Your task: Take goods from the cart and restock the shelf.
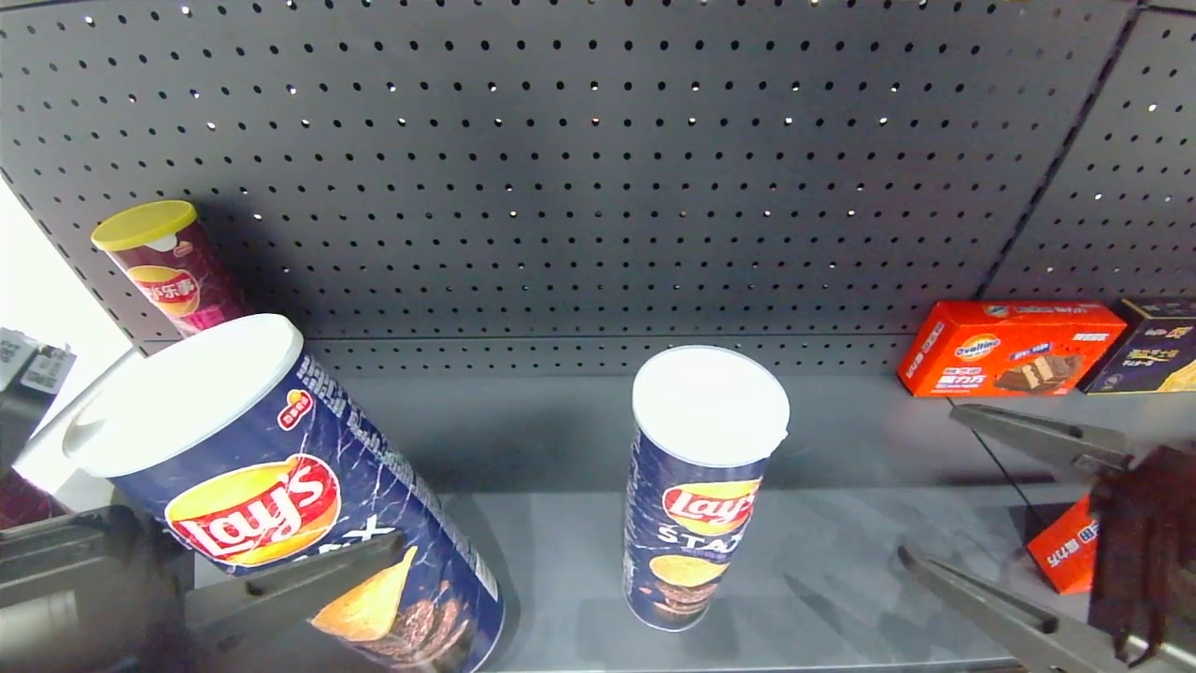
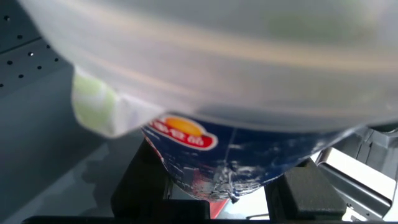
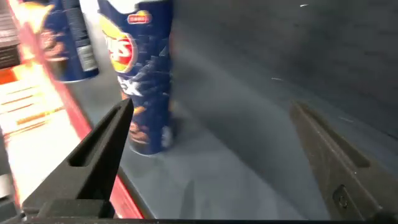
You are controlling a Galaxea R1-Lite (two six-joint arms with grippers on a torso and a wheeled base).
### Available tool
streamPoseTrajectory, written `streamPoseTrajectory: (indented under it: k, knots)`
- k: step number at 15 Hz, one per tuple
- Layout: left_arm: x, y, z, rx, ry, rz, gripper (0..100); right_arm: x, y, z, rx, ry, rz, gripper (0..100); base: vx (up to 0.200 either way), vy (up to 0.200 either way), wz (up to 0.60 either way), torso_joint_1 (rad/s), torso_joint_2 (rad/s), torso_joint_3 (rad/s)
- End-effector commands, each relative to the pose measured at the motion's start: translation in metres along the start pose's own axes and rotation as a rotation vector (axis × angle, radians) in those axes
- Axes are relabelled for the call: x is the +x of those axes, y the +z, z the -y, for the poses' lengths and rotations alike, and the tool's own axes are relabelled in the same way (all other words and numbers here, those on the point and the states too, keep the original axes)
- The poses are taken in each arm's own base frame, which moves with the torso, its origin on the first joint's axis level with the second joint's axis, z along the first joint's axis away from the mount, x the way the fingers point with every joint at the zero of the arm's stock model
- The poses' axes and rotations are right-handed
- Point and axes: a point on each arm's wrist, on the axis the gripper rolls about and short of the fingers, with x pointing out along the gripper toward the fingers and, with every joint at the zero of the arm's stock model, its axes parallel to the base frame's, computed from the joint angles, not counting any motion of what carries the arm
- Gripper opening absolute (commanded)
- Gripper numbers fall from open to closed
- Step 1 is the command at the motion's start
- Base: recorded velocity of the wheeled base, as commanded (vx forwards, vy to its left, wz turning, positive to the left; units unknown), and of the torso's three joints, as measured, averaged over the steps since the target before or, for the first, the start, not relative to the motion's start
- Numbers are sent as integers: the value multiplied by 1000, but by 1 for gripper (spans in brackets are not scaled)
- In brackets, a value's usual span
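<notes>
Your left pincer (image 1: pixel 280 551) sits at the lower left of the head view, clamped around a blue can (image 1: pixel 280 449). One finger (image 1: pixel 299 579) crosses the front of the can; the other is hidden behind it. The can is tilted, with its white lid toward the upper left and its base toward the bottom edge of the frame. You cannot tell whether the base rests on the shelf (image 1: pixel 561 439). In the left wrist view the pincer (image 2: pixel 224 186) shows a dark pad (image 2: pixel 140 186) on each side of the can (image 2: pixel 249 155), with the lid close to the lens.

A second blue can (image 1: pixel 701 486) stands upright at the centre of the shelf, well apart from the held one. The right wrist view shows it (image 3: pixel 146 74) upright near the shelf's front edge.

Your right pincer (image 1: pixel 930 481) is at the lower right, its fingers spread wide with nothing between them. The right wrist view confirms this (image 3: pixel 211 109).

A maroon can (image 1: pixel 168 266) with a yellow lid stands at the upper left against the pegboard (image 1: pixel 561 187). An orange box (image 1: pixel 1009 346) lies at the right, beside a dark box (image 1: pixel 1154 346) at the frame edge. A small orange box (image 1: pixel 1065 556) sits between the right pincer's fingers in the frame, lower down.
</notes>
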Motion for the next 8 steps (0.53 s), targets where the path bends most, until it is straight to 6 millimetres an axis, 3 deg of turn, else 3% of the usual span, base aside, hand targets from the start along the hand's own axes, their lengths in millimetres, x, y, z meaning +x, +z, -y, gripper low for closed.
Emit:
streamPoseTrajectory:
  k: [1,8]
  knots:
    - [1,1,0,0,-1,1,0,-28,4,-3,-13,-47,60,100,0,0,0,0,0,0]
    - [1,0,0,0,-14,-2,0,-87,-21,-18,-6,-185,54,100,0,0,0,0,0,0]
